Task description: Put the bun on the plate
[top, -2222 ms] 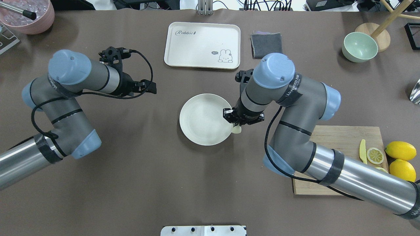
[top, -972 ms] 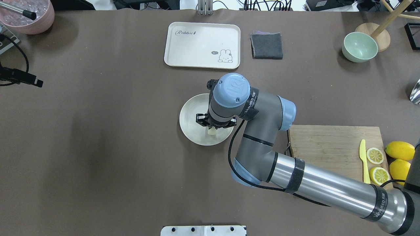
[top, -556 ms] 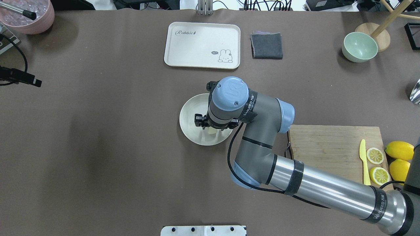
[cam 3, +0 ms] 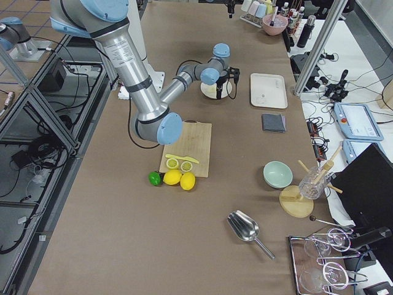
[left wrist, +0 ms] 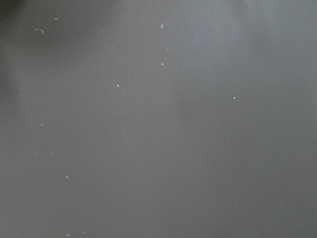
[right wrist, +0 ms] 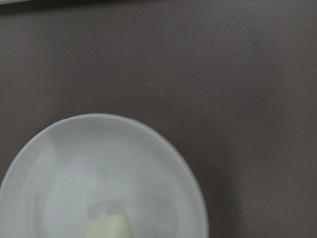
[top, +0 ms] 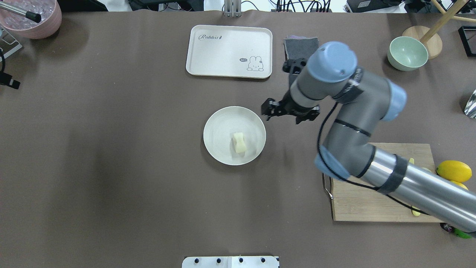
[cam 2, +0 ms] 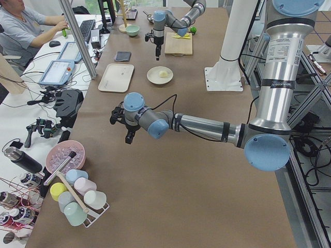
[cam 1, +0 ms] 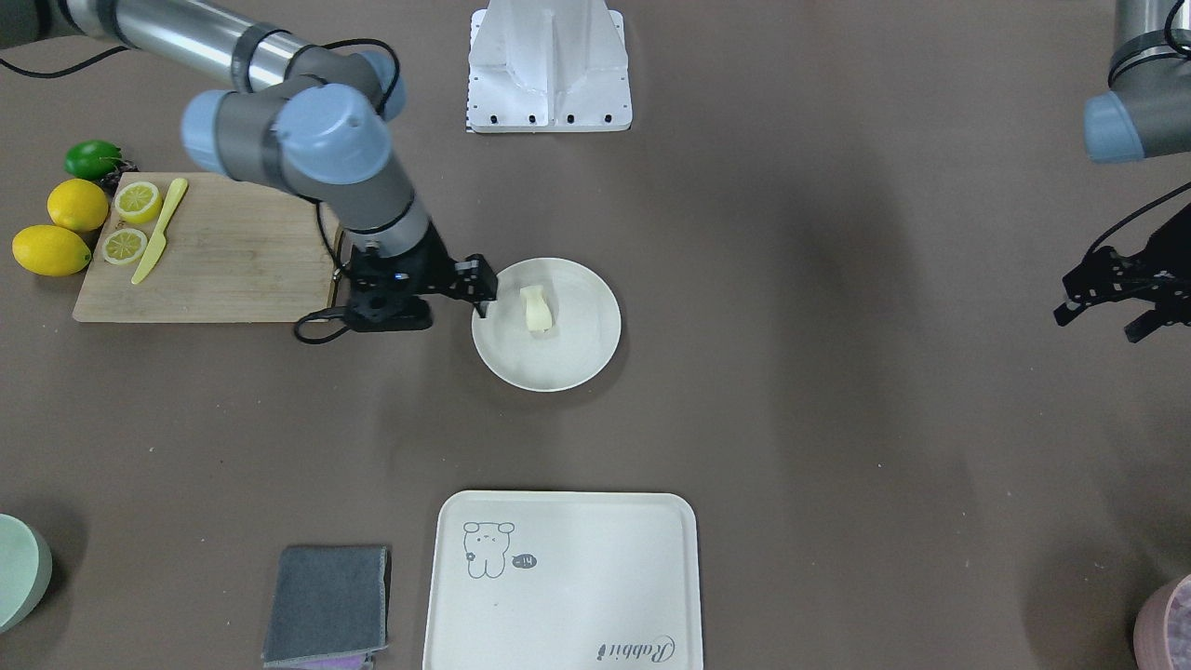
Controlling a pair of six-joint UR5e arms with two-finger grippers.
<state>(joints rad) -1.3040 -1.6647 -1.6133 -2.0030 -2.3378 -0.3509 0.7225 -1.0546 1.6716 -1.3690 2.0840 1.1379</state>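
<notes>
The bun (top: 239, 142), a small pale cream block, lies free on the round off-white plate (top: 219, 130), a little right of the plate's middle. From across the table the bun (cam 1: 536, 310) and plate (cam 1: 577, 349) show the same. My right gripper (top: 288, 111) hangs off the plate's far right rim, open and holding nothing; its wrist view catches the plate (right wrist: 74, 163) and the bun's tip (right wrist: 109, 225). My left gripper (cam 1: 1103, 321) is far off at the table's left side, fingers apart over bare table.
A cream tray (top: 228, 50) with a rabbit drawing and a grey cloth (top: 297, 42) lie behind the plate. At the right are a wooden cutting board (top: 357, 201), lemons (top: 453, 171) and a green bowl (top: 407, 53). A pink bowl (top: 31, 16) sits far left.
The right gripper has let go of the bun, which now lies on the plate, and has moved up and away past the plate's far right rim. The left arm has drawn further left.
</notes>
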